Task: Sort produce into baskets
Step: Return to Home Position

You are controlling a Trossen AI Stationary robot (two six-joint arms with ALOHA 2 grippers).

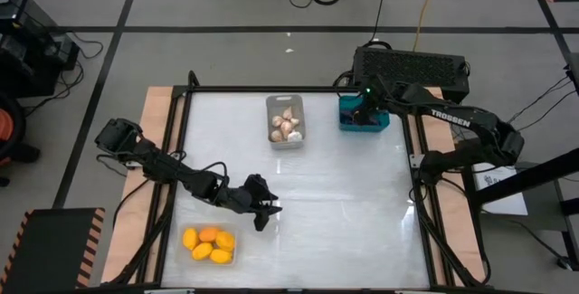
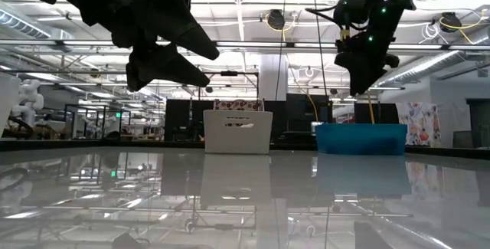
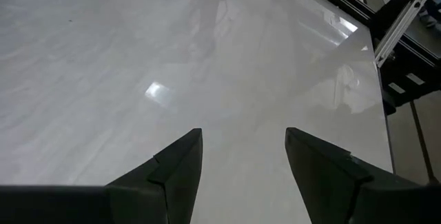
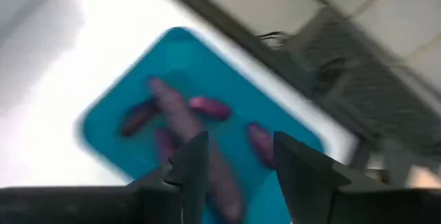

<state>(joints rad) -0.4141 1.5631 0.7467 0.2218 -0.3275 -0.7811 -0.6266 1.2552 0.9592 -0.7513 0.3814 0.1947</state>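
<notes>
My right gripper (image 4: 238, 158) is open above the teal basket (image 1: 347, 120) at the table's far right. Several purple eggplants lie in the basket, a long one (image 4: 180, 117) among them, running below the gap between my fingers. I see no touch. My left gripper (image 3: 242, 155) is open and empty above the bare table at the near left (image 1: 265, 213), beside the clear basket (image 1: 232, 256) that holds several yellow and orange fruits (image 1: 208, 243). The pale grey basket (image 1: 286, 120) at the far middle holds garlic bulbs (image 1: 288, 129).
A black perforated box (image 1: 412, 62) stands just beyond the teal basket, off the table's far edge. A black frame (image 1: 271, 89) runs round the white tabletop. In the low view the grey basket (image 2: 237, 130) and the teal basket (image 2: 360, 138) stand at the far edge.
</notes>
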